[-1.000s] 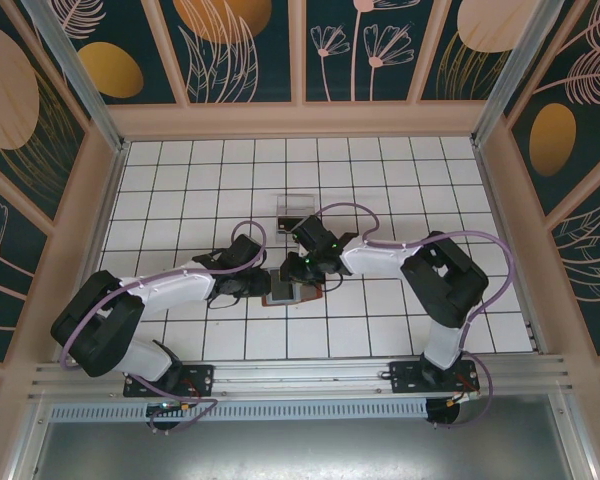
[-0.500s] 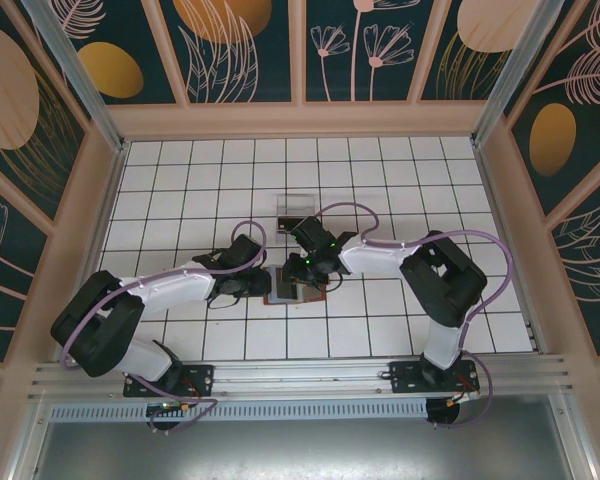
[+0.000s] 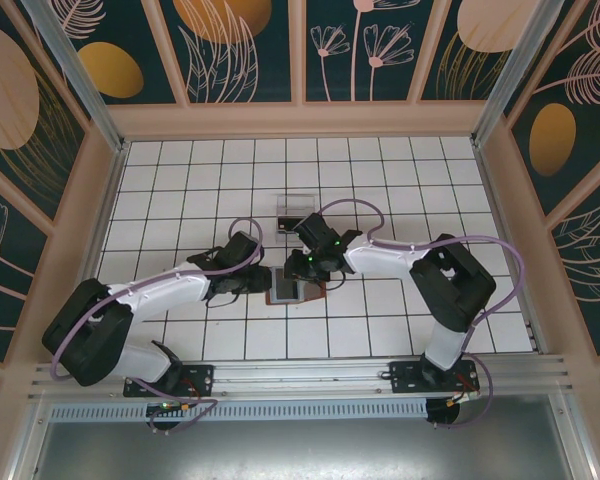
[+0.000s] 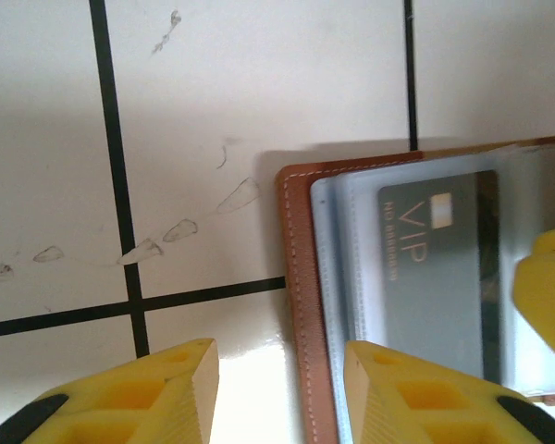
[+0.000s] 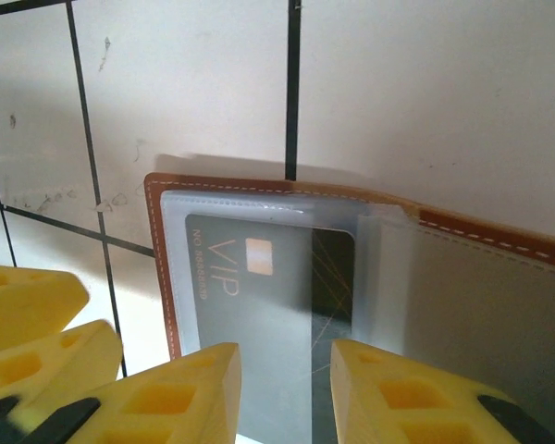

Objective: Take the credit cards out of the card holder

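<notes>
Near the middle of the white-tiled worktop (image 3: 400, 170) lies the card holder (image 3: 292, 291), opened flat, its reddish-brown stitched border framing a grey-blue inside; a dark grey credit card (image 5: 259, 296) marked VIP, with a small gold chip, sits under a clear sleeve in the half nearer the left arm, its face showing through the plastic; the other half is plain grey lining. The left gripper (image 4: 277, 393) hangs low over the holder's outer edge with its yellow fingers (image 4: 143, 398) apart, one above bare tile, the other above the brown border and sleeve; whether that one touches the leather cannot be told. The right gripper (image 5: 285, 393) hangs just over the sleeve from the opposite side, its fingers (image 5: 166, 402) likewise apart, the card's near edge lying in the gap between them and nothing clamped; the left arm's yellow fingers show just beside it in the right wrist view. From above, the two grippers come close together over the holder, both arms reaching in from the near edge; a small clear tray (image 3: 297, 209) stands farther back, apart from the holder.
</notes>
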`<state>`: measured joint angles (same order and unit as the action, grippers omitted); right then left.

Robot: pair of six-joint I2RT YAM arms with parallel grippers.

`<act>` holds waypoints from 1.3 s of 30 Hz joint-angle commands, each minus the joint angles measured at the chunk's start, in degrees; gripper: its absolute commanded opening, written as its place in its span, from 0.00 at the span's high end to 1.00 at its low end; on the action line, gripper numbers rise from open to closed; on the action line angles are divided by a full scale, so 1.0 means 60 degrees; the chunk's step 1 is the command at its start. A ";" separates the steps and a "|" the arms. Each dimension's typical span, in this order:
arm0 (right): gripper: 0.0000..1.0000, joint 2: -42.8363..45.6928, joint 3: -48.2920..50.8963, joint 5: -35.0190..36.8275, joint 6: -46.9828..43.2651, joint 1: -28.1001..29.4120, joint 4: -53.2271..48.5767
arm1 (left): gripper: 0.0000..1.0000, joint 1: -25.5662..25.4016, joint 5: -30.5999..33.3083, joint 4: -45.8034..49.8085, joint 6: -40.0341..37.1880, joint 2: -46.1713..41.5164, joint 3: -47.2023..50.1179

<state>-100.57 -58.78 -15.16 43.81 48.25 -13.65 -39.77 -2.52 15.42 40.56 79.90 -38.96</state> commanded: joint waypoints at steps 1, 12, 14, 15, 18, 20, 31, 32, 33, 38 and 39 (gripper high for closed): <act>0.69 0.0181 0.0298 -0.0153 0.0057 -0.0130 0.0160 | 0.57 -0.0036 -0.0296 -0.0123 0.0151 -0.0181 -0.0175; 0.69 0.0072 0.0495 -0.0257 0.0072 -0.0197 0.0297 | 0.54 -0.0034 -0.1057 -0.0923 0.0172 0.0504 0.0088; 0.69 0.0089 0.0489 -0.0251 0.0059 -0.0197 0.0283 | 0.54 -0.0037 -0.1088 -0.0959 0.0155 0.0613 0.0118; 0.69 0.0090 0.0482 -0.0243 0.0063 -0.0200 0.0275 | 0.55 -0.0025 -0.1076 -0.0959 0.0158 0.0668 0.0121; 0.70 0.0092 0.0496 -0.0253 0.0065 -0.0205 0.0268 | 0.56 -0.0034 -0.0941 -0.0851 0.0137 0.0848 0.0123; 0.70 0.0088 0.0510 -0.0257 0.0066 -0.0212 0.0282 | 0.56 -0.0030 -0.0808 -0.0784 0.0105 0.0969 0.0142; 0.72 -0.0154 0.0794 -0.0590 -0.0095 -0.0343 0.0850 | 0.61 -0.0023 -0.0547 -0.0651 0.0067 0.1354 0.0268; 0.73 -0.0193 0.0881 -0.0683 -0.0093 -0.0371 0.0998 | 0.62 -0.0034 -0.0547 -0.0622 0.0045 0.1386 0.0289; 0.73 -0.0214 0.0956 -0.0744 -0.0068 -0.0387 0.1113 | 0.62 -0.0025 -0.0548 -0.0593 0.0048 0.1426 0.0290; 0.74 -0.0284 0.1219 -0.0999 -0.0053 -0.0424 0.1528 | 0.62 -0.0030 -0.0553 -0.0556 0.0026 0.1552 0.0327; 0.74 -0.0321 0.1239 -0.1035 -0.0051 -0.0438 0.1570 | 0.62 -0.0028 -0.0546 -0.0549 0.0029 0.1566 0.0326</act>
<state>-100.77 -52.64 -19.68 43.81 45.82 -6.24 -39.83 -7.75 8.93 41.19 86.85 -38.41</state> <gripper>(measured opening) 0.259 0.377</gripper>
